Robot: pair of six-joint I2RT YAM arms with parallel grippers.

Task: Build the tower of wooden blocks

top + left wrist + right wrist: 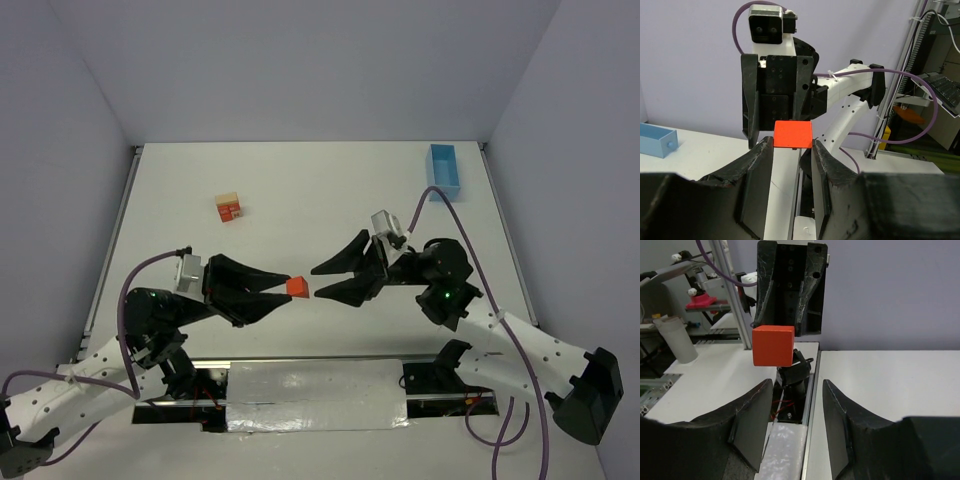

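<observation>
My left jaws are clamped on the red-orange cube (297, 287), holding it in the air above the worktop (300, 180) between the two arms. My right jaws face it, spread apart and gripping nothing, tips just short of the cube. I'd square them on its free faces before the left lets go. Farther back sits the small block stack (230, 208), likely the cube's destination. The blue tray (444, 170) lies beyond, to the right.

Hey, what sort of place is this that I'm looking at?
Probably a robotics lab test cell: a white table boxed in by plain wall panels, a left arm and right arm bolted at its edge, and aluminium framing beyond.
</observation>
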